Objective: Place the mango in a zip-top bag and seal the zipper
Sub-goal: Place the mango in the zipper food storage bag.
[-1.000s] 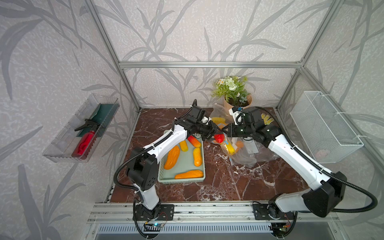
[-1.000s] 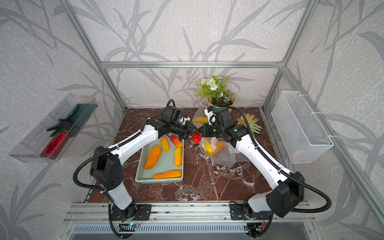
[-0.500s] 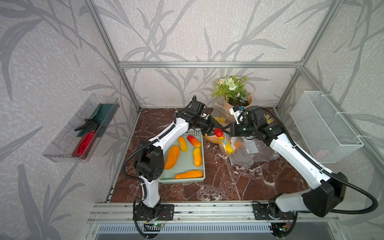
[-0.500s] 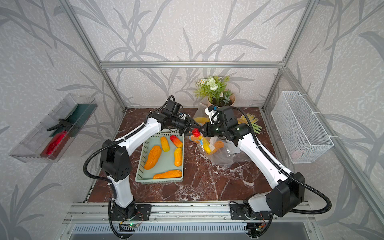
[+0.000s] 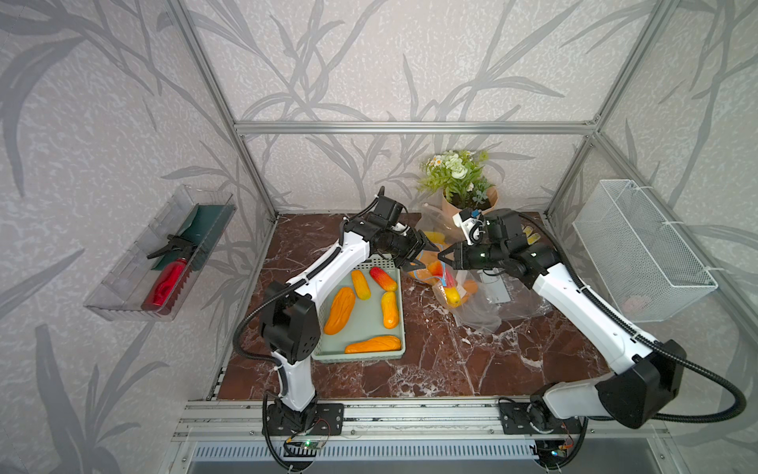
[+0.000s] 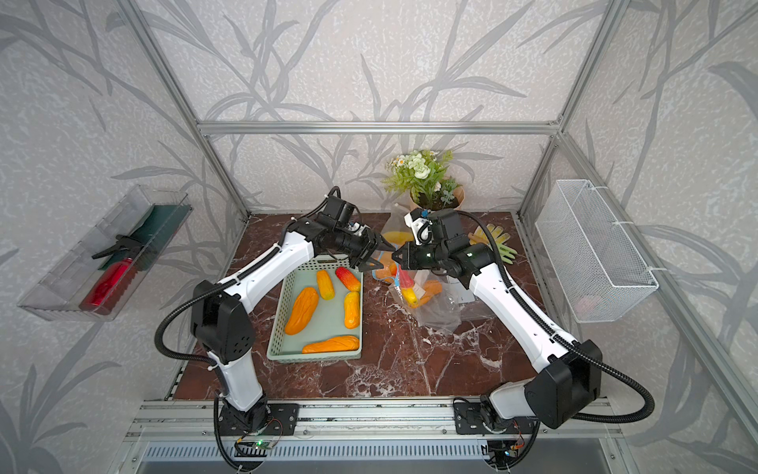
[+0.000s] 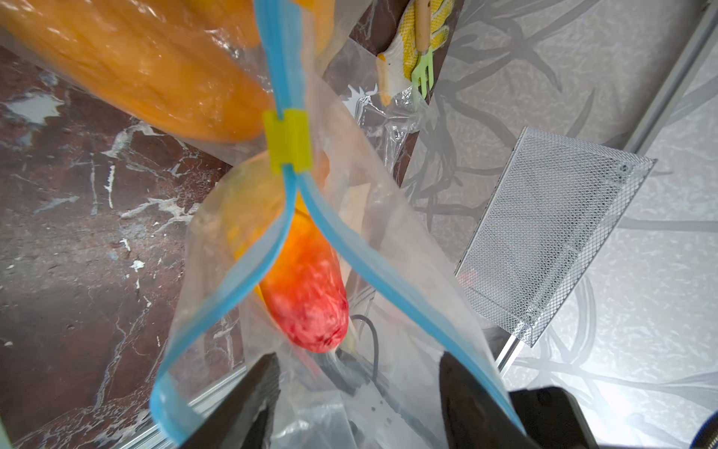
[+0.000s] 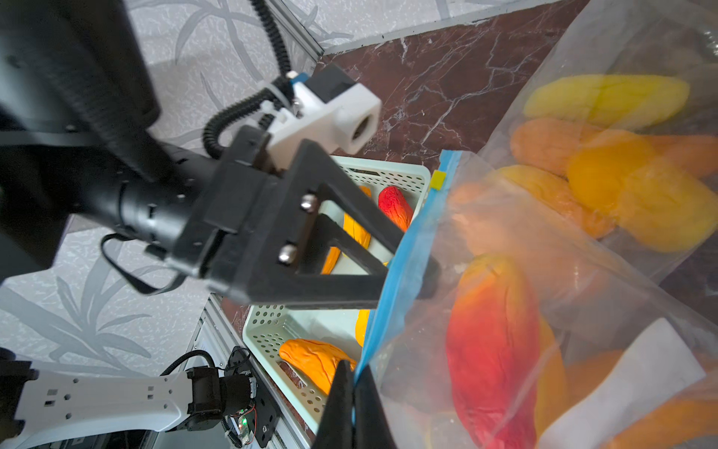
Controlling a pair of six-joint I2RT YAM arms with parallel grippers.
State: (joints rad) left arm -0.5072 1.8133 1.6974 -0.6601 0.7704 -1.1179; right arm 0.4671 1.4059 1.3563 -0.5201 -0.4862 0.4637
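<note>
Minding the thin plastic, draw the left gripper [image 5: 426, 254], jaws spread wide and empty at the mouth, back out of the zip-top bag [image 5: 478, 314] near the worktop's [image 5: 430, 369] middle, mango [image 7: 307, 295] inside, with the right gripper [image 8: 351, 379] pinched shut on the zipper [image 7: 274, 58] to hold the mouth open.
</note>
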